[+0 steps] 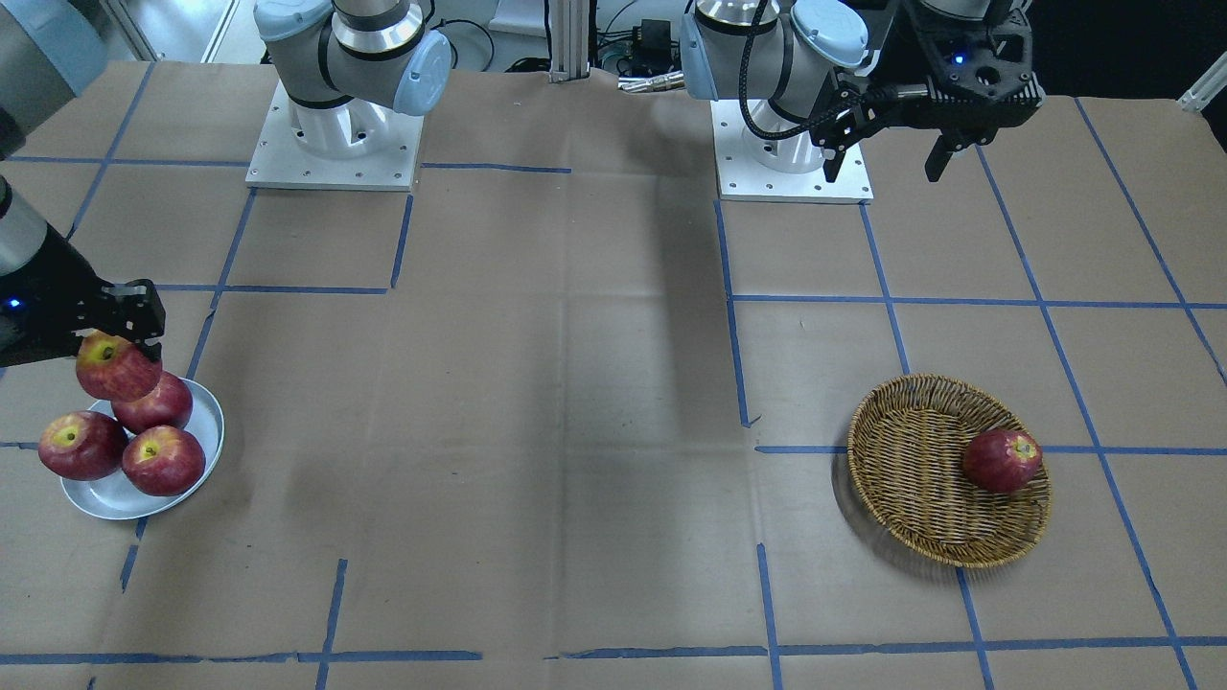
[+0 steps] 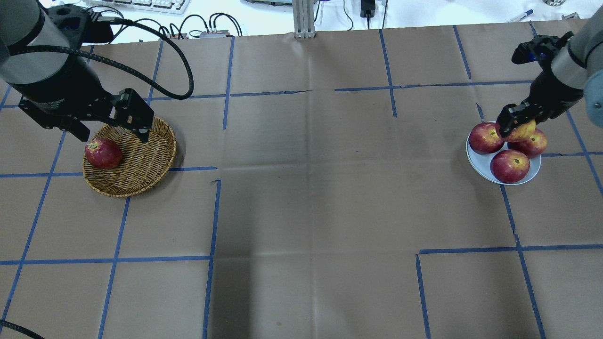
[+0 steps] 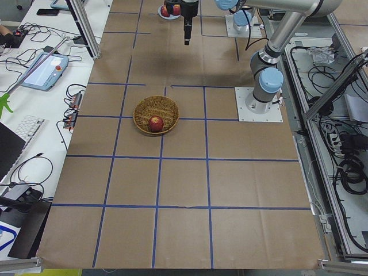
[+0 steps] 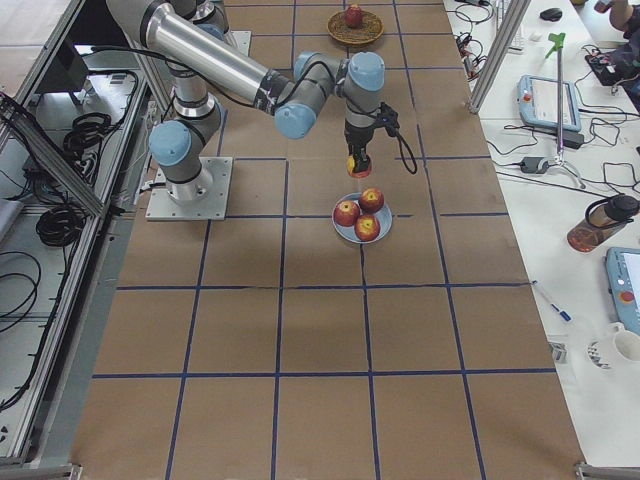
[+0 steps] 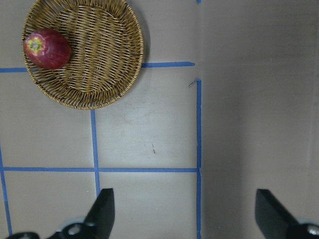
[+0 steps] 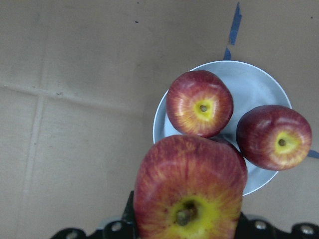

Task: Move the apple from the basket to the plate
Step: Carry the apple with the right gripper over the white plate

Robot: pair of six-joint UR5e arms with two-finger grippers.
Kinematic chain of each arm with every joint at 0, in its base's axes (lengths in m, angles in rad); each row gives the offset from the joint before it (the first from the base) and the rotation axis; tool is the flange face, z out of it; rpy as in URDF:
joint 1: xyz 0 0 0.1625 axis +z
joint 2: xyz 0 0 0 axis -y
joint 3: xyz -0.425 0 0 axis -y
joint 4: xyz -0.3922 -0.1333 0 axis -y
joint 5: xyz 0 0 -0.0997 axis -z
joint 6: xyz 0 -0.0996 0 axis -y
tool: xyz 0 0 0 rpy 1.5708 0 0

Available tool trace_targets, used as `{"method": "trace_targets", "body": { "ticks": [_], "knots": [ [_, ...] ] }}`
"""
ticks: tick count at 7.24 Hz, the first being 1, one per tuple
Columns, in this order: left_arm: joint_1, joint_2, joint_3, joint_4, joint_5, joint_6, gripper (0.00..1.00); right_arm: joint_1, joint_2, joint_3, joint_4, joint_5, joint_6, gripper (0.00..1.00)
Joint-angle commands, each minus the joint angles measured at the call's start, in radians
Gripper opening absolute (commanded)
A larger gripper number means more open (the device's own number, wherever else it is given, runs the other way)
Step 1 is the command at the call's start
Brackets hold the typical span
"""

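My right gripper (image 1: 120, 350) is shut on the apple (image 1: 115, 366), pale streaky red with a yellow patch around its stem (image 6: 192, 189). It holds the apple above the white plate (image 1: 105, 498), over the edge nearer the robot. Three apples lie on the plate (image 6: 254, 82). The wicker basket (image 2: 146, 160) holds one darker red apple (image 2: 103, 153). My left gripper (image 2: 115, 136) is open and empty, high above the paper on the robot's side of the basket. In the left wrist view the basket (image 5: 94, 55) lies far below its fingers (image 5: 102, 209).
Brown paper with blue tape lines covers the table. The two arm bases (image 1: 335, 144) stand at the robot's side. A wide stretch of bare paper lies between the basket and the plate.
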Motion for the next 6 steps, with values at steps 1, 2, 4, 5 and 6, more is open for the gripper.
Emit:
{"method": "trace_targets", "body": {
  "ticks": [1,2,4,5,6],
  "knots": [
    [-0.006,-0.028,0.003,0.005,-0.005,-0.005,0.99,-0.031,0.071,0.007,-0.109,0.01,-0.096,0.44],
    [-0.011,-0.032,0.003,0.003,-0.007,-0.005,0.99,-0.036,0.097,0.009,-0.118,0.02,-0.106,0.44],
    [-0.049,-0.051,0.003,0.017,-0.001,0.002,0.99,-0.095,0.137,0.01,-0.131,0.052,-0.164,0.44],
    [-0.061,-0.061,0.005,0.023,-0.001,-0.011,0.99,-0.099,0.146,0.012,-0.129,0.055,-0.164,0.44],
    [-0.063,-0.076,0.011,0.028,-0.001,-0.001,0.99,-0.099,0.147,0.012,-0.128,0.055,-0.164,0.44]
  ]
}}
